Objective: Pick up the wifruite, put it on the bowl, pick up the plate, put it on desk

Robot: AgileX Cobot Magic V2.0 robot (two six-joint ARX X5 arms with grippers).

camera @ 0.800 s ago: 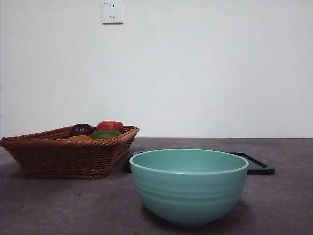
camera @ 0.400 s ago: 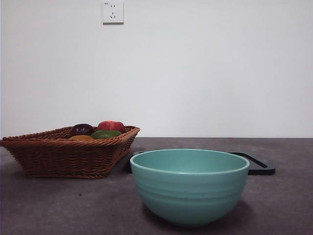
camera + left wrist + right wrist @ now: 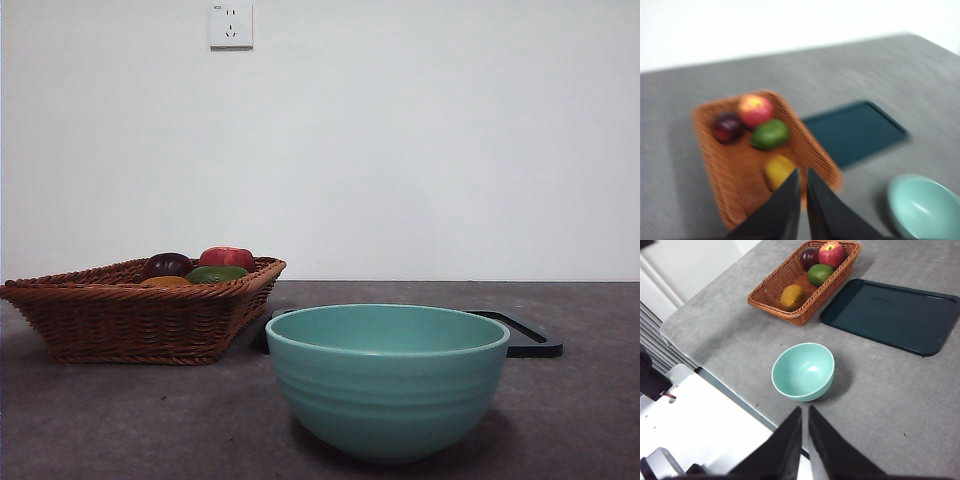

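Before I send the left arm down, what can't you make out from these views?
- Wifruite: front view shows only a sliver; the basket rim hides the rest.
- Left wrist view is motion-blurred: fruit outlines are smeared, and the left gripper covers part of the wifruite.
- Tray: front view, mostly hidden behind the bowl.
- Right gripper hides the desk edge beneath it.

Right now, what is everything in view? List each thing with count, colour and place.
bowl: one, mint green, empty, on the desk near the front edge
basket: one, brown wicker, on the desk beside the tray
orange-brown fruit: one, in the basket
green fruit: one, in the basket
dark purple fruit: one, in the basket
red fruit: one, in the basket
tray: one, dark, flat on the desk
desk: one, grey
wall socket: one, white, on the wall
left gripper: black, shut, in the air on the near side of the basket
right gripper: black, shut, high above the desk's edge
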